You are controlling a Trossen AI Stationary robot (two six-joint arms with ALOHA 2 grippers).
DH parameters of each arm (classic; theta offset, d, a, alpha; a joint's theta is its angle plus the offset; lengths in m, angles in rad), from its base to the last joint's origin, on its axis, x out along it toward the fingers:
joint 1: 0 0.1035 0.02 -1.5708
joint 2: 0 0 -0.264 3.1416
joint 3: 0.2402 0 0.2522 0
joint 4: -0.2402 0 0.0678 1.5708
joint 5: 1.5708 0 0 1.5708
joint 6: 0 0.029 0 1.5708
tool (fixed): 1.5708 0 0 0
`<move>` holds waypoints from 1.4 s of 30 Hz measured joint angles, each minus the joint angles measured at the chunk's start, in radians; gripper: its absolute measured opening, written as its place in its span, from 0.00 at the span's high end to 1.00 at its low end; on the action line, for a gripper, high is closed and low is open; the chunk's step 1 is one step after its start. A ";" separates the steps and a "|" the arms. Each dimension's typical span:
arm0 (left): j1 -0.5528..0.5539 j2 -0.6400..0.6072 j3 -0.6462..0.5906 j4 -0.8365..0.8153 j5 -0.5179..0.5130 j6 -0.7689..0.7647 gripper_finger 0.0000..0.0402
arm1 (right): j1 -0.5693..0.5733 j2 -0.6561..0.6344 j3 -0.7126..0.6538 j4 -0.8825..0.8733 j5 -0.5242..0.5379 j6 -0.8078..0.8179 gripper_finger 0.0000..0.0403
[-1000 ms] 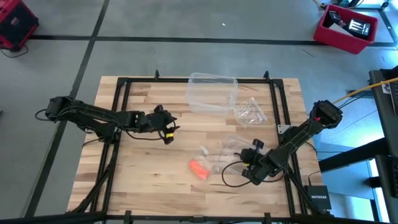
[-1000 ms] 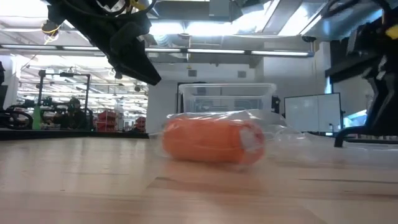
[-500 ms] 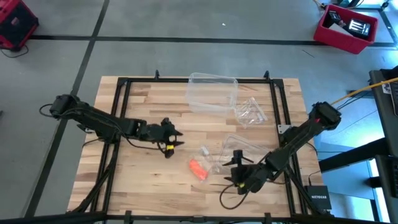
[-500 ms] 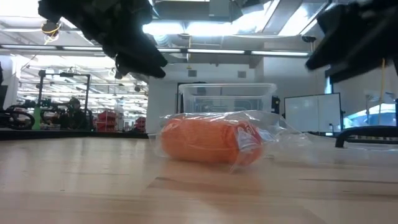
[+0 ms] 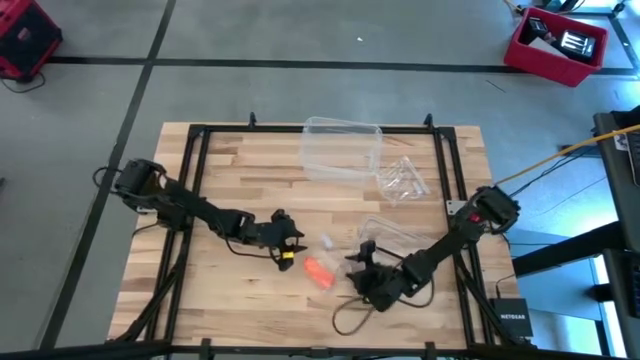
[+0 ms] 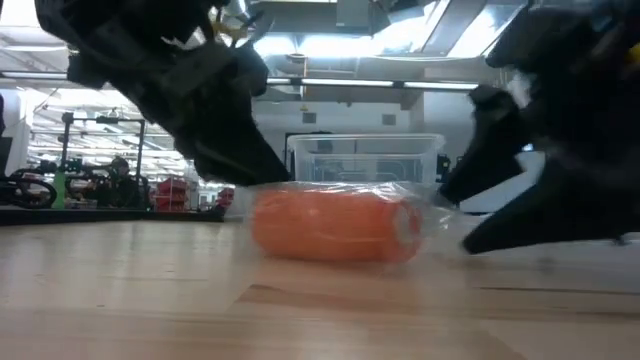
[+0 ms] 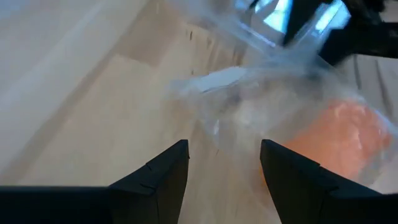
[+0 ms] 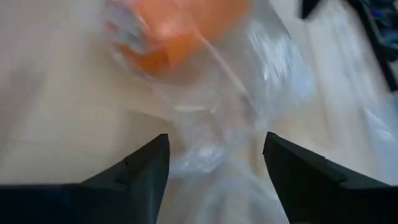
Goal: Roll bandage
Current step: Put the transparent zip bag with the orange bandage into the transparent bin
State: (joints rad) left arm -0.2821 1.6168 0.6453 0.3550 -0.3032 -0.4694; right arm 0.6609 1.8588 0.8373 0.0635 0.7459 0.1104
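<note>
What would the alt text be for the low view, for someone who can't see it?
An orange rolled bandage in a clear plastic bag lies on the wooden table. The left gripper and right gripper hang close on either side. A clear plastic box stands behind.

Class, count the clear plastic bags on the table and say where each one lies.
2: one bag wraps the orange bandage roll between the grippers, one bag by the clear box. Overlapping bags may hide.
</note>
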 joint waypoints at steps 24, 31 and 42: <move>-0.057 -0.081 0.004 -0.023 -0.039 0.049 0.52 | -0.091 -0.011 0.251 0.071 0.195 -0.686 0.36; -0.102 -0.107 0.004 -0.014 -0.106 0.159 0.52 | -0.078 -0.018 0.251 0.077 0.019 -0.478 0.36; -0.113 -0.119 0.004 -0.302 -0.118 -0.001 0.52 | -0.086 -0.009 0.216 0.052 -0.068 -0.339 0.36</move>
State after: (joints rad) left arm -0.3950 1.4974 0.6492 0.0530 -0.4217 -0.4703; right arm 0.5747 1.8500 1.0532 0.1156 0.6777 -0.2285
